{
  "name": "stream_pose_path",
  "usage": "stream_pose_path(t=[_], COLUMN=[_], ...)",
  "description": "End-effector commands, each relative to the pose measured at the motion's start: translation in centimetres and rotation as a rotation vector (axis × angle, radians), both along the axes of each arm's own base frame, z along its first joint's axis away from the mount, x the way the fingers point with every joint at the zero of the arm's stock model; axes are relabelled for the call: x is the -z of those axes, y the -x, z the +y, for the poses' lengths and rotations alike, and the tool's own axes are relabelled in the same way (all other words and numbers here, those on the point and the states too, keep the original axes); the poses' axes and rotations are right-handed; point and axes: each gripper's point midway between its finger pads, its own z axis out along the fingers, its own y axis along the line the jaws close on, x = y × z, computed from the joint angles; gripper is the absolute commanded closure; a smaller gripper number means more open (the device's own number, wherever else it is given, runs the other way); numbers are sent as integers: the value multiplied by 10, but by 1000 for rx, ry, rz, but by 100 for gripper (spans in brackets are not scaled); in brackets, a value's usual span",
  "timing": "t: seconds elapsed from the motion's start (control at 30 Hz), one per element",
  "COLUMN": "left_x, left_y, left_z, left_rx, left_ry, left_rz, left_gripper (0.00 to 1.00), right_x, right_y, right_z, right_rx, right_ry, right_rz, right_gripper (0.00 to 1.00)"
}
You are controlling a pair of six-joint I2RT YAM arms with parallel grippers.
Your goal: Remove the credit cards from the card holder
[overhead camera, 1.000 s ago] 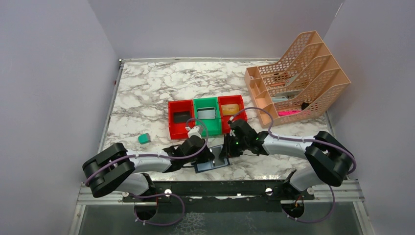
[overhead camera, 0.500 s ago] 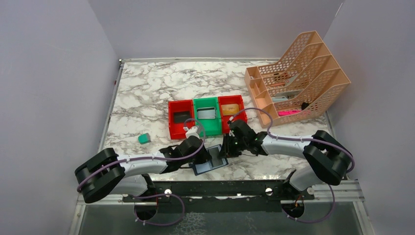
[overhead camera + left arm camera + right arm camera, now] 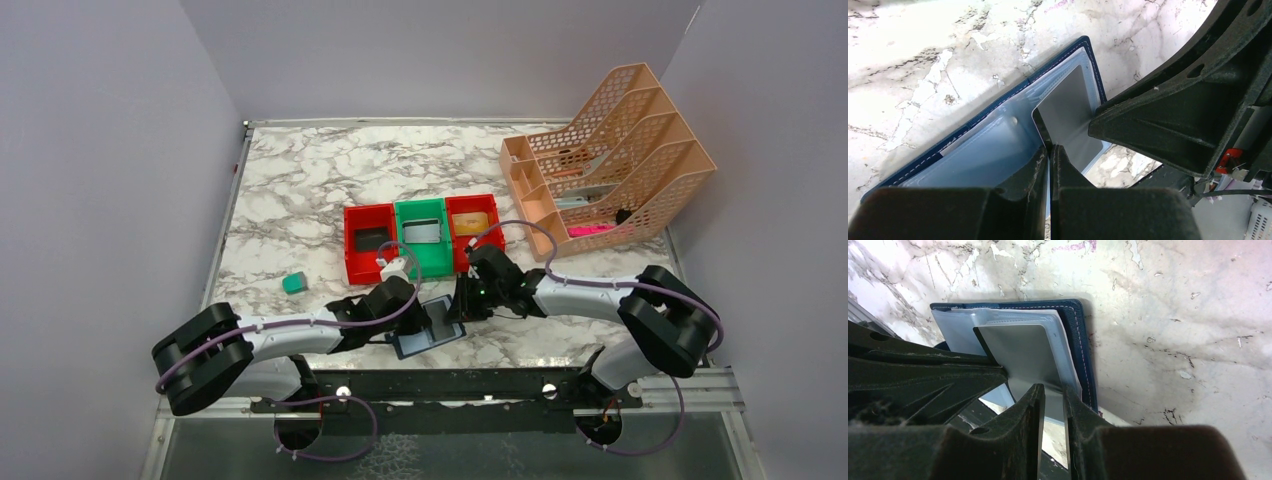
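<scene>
The navy card holder (image 3: 425,342) lies open near the table's front edge, its pale inner pockets (image 3: 978,150) facing up. A silver-grey credit card (image 3: 1068,115) sticks partway out of a pocket. My left gripper (image 3: 1050,150) is shut on that card's near edge. From the other side, my right gripper (image 3: 1053,395) is slightly open over the same grey card (image 3: 1020,352). In the top view the left gripper (image 3: 425,318) and the right gripper (image 3: 460,308) meet over the holder.
Behind the holder stand three bins: a red bin (image 3: 352,245) with a black card, a green bin (image 3: 420,262) with a grey card, and a red bin (image 3: 452,240) with a gold card. A teal block (image 3: 293,283) lies left. A peach file rack (image 3: 610,160) stands at the back right.
My left gripper has closed onto the grey card's edge, and the left arm has shifted slightly. The right gripper has stayed on the holder.
</scene>
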Motion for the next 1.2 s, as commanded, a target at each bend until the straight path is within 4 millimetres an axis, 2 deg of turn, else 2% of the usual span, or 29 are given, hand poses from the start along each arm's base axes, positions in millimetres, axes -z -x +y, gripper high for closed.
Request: stream_pose_path(t=[0.0, 0.1, 0.23, 0.33, 0.4, 0.5, 0.7, 1.0, 1.07, 1.17], left_x=[11, 10, 4, -3, -7, -4, -3, -8, -8, -8], left_y=[3, 6, 6, 7, 10, 9, 5, 5, 6, 8], left_z=[18, 19, 13, -3, -15, -19, -9, 14, 17, 15], left_rx=[-2, 6, 23, 44, 70, 47, -29, -81, -84, -70], left_ry=[-98, -91, -55, 38, 92, 100, 109, 78, 76, 92], left_rz=[2, 5, -1, -3, 10, 39, 40, 4, 2, 4], left_gripper=[94, 91, 85, 79, 78, 82, 88, 89, 87, 79], right_x=[29, 29, 28, 29, 31, 32, 32, 36, 34, 33], right_y=[5, 4, 3, 5, 6, 7, 5, 3, 3, 3], right_z=[-25, -28, -25, -21, -19, -20, -25, -27, -25, -24], right_rx=[49, 70, 60, 42, 40, 49, 68, 75, 73, 72], right_ry=[118, 119, 110, 89, 82, 89, 118, 135, 128, 119], right_rz=[32, 25, 19, 30, 39, 49, 47, 45, 42, 41], right_gripper=[75, 76, 85, 89, 90, 91, 91, 99, 99, 99])
